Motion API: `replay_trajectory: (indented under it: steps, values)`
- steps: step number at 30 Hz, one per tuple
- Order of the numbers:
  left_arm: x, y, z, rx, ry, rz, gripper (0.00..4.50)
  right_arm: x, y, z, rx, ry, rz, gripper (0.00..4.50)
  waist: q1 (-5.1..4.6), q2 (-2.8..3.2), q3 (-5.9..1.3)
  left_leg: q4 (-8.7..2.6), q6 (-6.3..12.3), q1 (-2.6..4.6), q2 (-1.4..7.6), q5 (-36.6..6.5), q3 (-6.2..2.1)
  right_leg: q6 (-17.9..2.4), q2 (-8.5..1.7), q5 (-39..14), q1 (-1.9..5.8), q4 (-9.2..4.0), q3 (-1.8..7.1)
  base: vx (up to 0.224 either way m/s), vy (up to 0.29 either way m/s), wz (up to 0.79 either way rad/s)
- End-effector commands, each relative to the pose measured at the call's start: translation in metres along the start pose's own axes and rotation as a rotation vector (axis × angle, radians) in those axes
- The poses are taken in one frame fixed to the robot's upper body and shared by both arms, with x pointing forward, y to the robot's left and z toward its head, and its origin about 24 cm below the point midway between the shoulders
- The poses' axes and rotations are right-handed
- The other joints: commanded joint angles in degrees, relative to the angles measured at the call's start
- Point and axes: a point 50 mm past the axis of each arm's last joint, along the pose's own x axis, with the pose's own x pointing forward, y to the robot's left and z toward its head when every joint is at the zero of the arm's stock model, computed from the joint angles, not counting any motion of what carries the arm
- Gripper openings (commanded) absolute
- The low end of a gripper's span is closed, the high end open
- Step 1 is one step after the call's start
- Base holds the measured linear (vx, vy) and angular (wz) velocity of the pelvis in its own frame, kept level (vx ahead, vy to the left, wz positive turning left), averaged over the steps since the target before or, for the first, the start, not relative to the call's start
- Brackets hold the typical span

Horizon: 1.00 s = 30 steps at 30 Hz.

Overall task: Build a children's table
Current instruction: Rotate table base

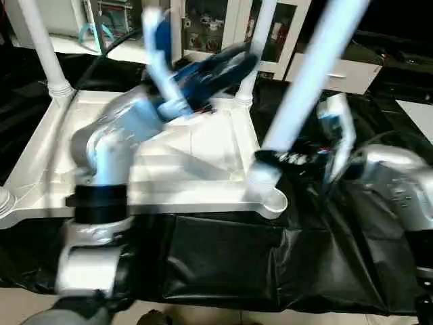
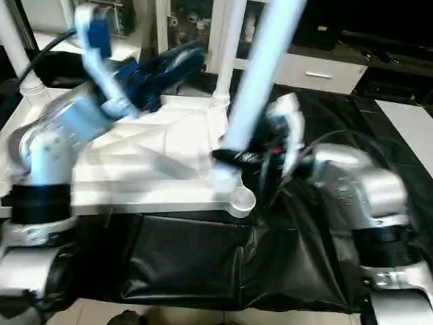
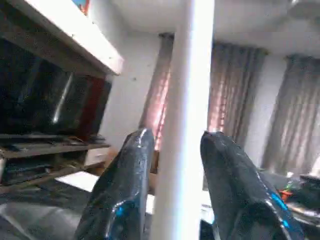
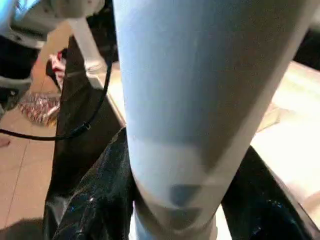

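The white tabletop [image 1: 196, 152] lies underside up on black cloth. Two white legs stand in its far corners, one at the left [image 1: 42, 47] and one at the right [image 1: 256, 51]. My left gripper [image 3: 175, 137] reaches across the tabletop toward the upper part of the leg in my right gripper, with its fingers [image 3: 125, 185] open but not yet around it. My right gripper [image 1: 289, 159] is shut on a third leg [image 1: 311, 81] just above its ribbed end. That leg leans to the right, its foot at the near right corner socket [image 1: 276, 200]. I cannot tell whether it sits inside.
Black cloth [image 1: 270, 264] covers the work surface and hangs over its front edge above a tiled floor. White cabinets [image 1: 325, 68] stand behind. A black cable [image 4: 85, 125] runs near my right gripper. The near left corner socket [image 1: 4, 201] is at the picture's edge.
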Motion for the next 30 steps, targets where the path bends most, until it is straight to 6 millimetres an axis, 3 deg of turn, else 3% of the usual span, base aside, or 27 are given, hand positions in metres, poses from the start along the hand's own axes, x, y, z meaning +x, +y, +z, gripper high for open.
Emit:
replay_trajectory:
  steps: [1, 9, 18, 22, 30]
  values:
    - [0.006, 0.0, -0.005, -0.035, 0.01, 0.002, 2.15, 0.001, 0.002, 0.006, -0.032, 0.032, 0.004, 1.84, 0.14, -0.24, -4.74, -3.68, 0.58, 1.32, 2.57, -7.09, -1.18, -11.55, -3.27, -9.95, 3.04, -3.57, 2.36, 0.0, 0.0, 0.0]
    - [0.014, -0.004, -0.013, -0.063, 0.058, 0.01, 2.77, 0.0, 0.006, -0.004, -0.022, 0.156, 0.05, 1.84, 0.53, -0.27, -4.86, -3.45, 1.1, 1.5, 2.75, -5.47, -1.14, -12.21, -3.23, -8.01, 3.17, -3.23, 2.2, 0.0, 0.0, 0.0]
    - [0.02, -0.006, -0.027, 0.021, 0.165, 0.029, 3.39, 0.0, 0.006, -0.014, -0.031, 0.256, 0.044, 1.84, 0.67, -0.34, -4.84, -3.42, 0.44, 1.55, 2.89, -6.26, -1.25, -10.95, -3.32, -9.88, 3.16, -3.35, 2.24, 0.0, 0.0, 0.0]
    - [0.022, -0.002, -0.031, 0.014, 0.181, 0.09, 3.43, 0.001, 0.007, -0.013, -0.04, 0.252, 0.05, 1.84, 0.65, -0.38, -4.91, -3.36, 0.08, 1.5, 2.92, -6.52, -1.32, -10.97, -3.35, -9.76, 3.22, -3.24, 2.21, 0.0, 0.0, 0.0]
    - [0.019, 0.005, -0.024, -0.023, 0.14, 0.142, 2.68, 0.002, 0.004, -0.011, -0.048, 0.235, 0.036, 1.84, 0.71, -0.4, -4.92, -3.25, -0.15, 1.44, 2.77, -6.98, -1.3, -11.06, -3.33, -10.66, 3.2, -3.3, 2.14, 0.0, 0.0, 0.0]
